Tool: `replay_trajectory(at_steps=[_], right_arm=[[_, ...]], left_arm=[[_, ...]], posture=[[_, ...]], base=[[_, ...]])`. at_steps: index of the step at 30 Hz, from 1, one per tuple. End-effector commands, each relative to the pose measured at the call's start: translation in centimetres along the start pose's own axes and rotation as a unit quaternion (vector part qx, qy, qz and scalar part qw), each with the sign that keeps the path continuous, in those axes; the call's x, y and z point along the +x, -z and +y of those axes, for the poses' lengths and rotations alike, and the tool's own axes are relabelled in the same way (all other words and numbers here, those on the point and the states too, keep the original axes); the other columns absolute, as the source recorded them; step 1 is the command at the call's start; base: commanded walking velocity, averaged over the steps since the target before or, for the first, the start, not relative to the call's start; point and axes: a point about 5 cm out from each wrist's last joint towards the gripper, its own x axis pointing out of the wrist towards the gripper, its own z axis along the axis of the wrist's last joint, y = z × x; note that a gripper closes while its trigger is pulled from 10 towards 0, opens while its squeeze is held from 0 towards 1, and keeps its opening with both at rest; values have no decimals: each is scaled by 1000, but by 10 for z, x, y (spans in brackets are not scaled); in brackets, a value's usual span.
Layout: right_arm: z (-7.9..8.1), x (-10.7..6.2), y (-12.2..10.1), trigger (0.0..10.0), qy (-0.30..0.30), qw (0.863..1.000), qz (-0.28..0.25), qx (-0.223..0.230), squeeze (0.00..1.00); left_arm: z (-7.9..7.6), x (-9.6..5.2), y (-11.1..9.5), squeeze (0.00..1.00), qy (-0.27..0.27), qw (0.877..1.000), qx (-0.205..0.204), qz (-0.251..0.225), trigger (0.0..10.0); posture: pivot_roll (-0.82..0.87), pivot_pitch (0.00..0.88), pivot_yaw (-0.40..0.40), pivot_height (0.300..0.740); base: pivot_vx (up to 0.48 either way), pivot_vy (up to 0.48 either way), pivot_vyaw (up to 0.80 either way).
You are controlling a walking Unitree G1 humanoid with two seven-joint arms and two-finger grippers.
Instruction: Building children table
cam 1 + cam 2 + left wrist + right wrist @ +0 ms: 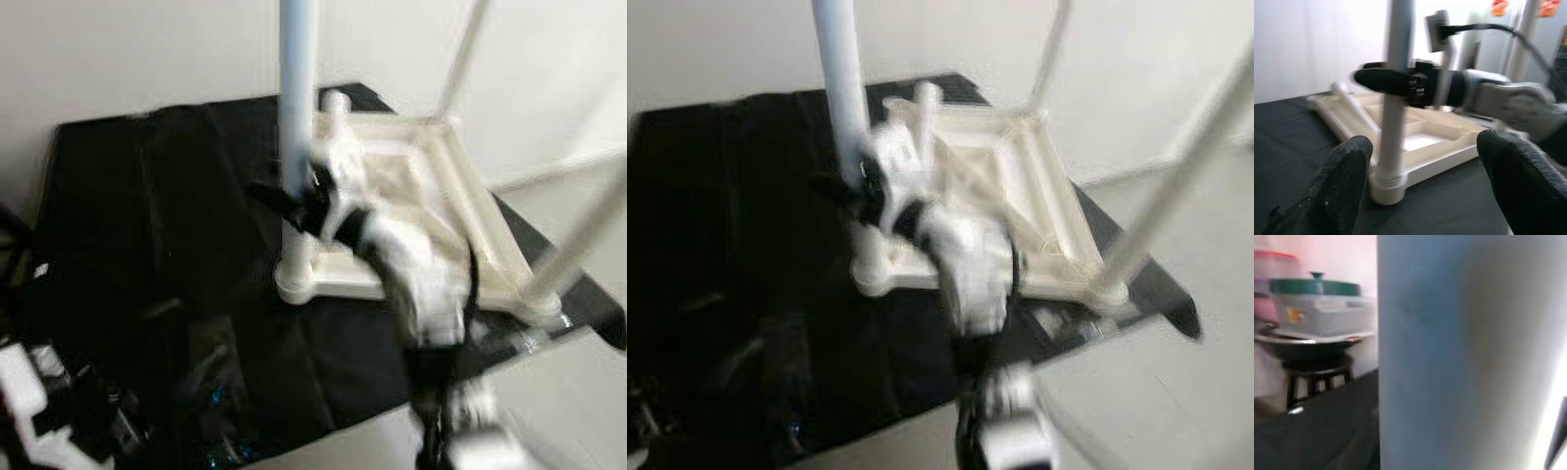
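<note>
- Tabletop (490,235) lies upside down on a black cloth (147,245), three legs pointing up.
- Near leg (297,117) stands upright in its corner socket.
- Right gripper (294,201) is clamped on the leg, low down.
- Left gripper (1420,186) is spread wide, facing the socket.

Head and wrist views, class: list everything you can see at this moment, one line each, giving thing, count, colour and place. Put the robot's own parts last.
Table top: one, white, lying upside down on the black sheet.
Table legs: four, white, three standing up from the top's corners and one lying across the top; the near-left one is held.
Sheet: one, black, spread on a work table under the table top.
Wall: white, behind the sheet.
Storage box: one, clear with a green lid, on a dark stool in the background of the right wrist view.
Right gripper: one, black fingers, clamped on the near-left leg.
Left gripper: one, black fingers, open, facing that leg's base.
</note>
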Motion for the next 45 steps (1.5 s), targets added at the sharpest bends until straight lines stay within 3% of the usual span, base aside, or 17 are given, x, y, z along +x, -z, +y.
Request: replay_trajectory(at_steps=[1, 6, 7, 8, 9, 12, 13, 15, 16, 18, 26, 28, 29, 30, 31, 33, 45], right_arm=[[20, -8, 30, 0, 23, 997, 72, 18, 0], [20, -2, 29, 0, 24, 997, 69, 13, 0], [17, 2, 29, 3765, 16, 997, 71, 7, 0], [17, 2, 29, 3765, 16, 997, 71, 7, 0], [15, 6, 27, 10000, -8, 997, 71, -5, 0], [11, 9, 24, 10000, -24, 997, 69, -7, 0], [6, 13, 15, 10000, -71, 996, 53, 17, 227], [6, 13, 15, 10000, -71, 996, 53, 17, 227], [2, 16, 5, 10000, -150, 987, 36, 35, 1000], [-5, 14, -7, 10000, -210, 977, 25, 40, 1000], [-5, 14, -7, 10000, -210, 977, 25, 40, 1000], [-11, 10, -15, 10000, -270, 962, 24, 16, 1000], [-24, 5, -19, 10000, -334, 942, 30, -11, 0], [-34, 1, -22, 10000, -382, 923, 36, -30, 0], [-34, 1, -22, 10000, -382, 923, 36, -30, 0], [-44, 1, -25, 10000, -429, 902, 37, -42, 0], [-58, 14, -27, 10000, -457, 888, 45, -35, 0]], left_arm=[[2, 1, 4, 0, 5, 1000, -3, 5, 10000], [6, 4, 4, 0, 13, 1000, -1, 3, 10000], [10, 6, 3, 0, 15, 1000, 4, 2, 10000], [10, 6, 3, 0, 15, 1000, 4, 2, 10000], [13, 7, 2, 0, 16, 1000, 8, 0, 10000], [14, 7, 1, 0, 16, 1000, 11, -1, 10000], [14, 7, 1, 0, 16, 1000, 12, 0, 10000], [14, 7, 1, 0, 16, 1000, 12, 0, 10000], [14, 6, 0, 0, 15, 1000, 13, 1, 10000], [14, 4, -1, 0, 13, 1000, 14, 3, 10000], [14, 4, -1, 0, 13, 1000, 14, 3, 10000], [14, 2, -2, 0, 11, 1000, 17, 6, 10000], [13, -2, -4, 0, 7, 1000, 18, 12, 10000], [11, -5, -5, 0, 4, 1000, 19, 15, 10000], [11, -5, -5, 0, 4, 1000, 19, 15, 10000], [9, -7, -8, 0, 1, 1000, 20, 17, 10000], [0, -12, -18, 0, 6, 1000, 23, 17, 10000]], posture=[[65, 140, -17, 740], [72, 131, -16, 740], [80, 120, -8, 740], [80, 120, -8, 740], [83, 117, -5, 740], [84, 115, -4, 740], [98, 114, -4, 740], [98, 114, -4, 740], [98, 116, -3, 740], [104, 121, -12, 740], [104, 121, -12, 740], [113, 126, -21, 740], [139, 146, -30, 740], [146, 150, -34, 740], [146, 150, -34, 740], [158, 153, -38, 740], [187, 169, -59, 740]], base=[[0, 0, 0], [0, 0, 0], [0, 0, 0], [0, 0, 0], [0, 0, 0], [0, 0, 0], [0, 0, 0], [0, 0, 0], [0, 0, 0], [0, 0, 0], [0, 0, 0], [0, 0, 0], [0, 0, 0], [0, 0, 0], [0, 0, 0], [0, 0, 0], [0, 0, 0]])
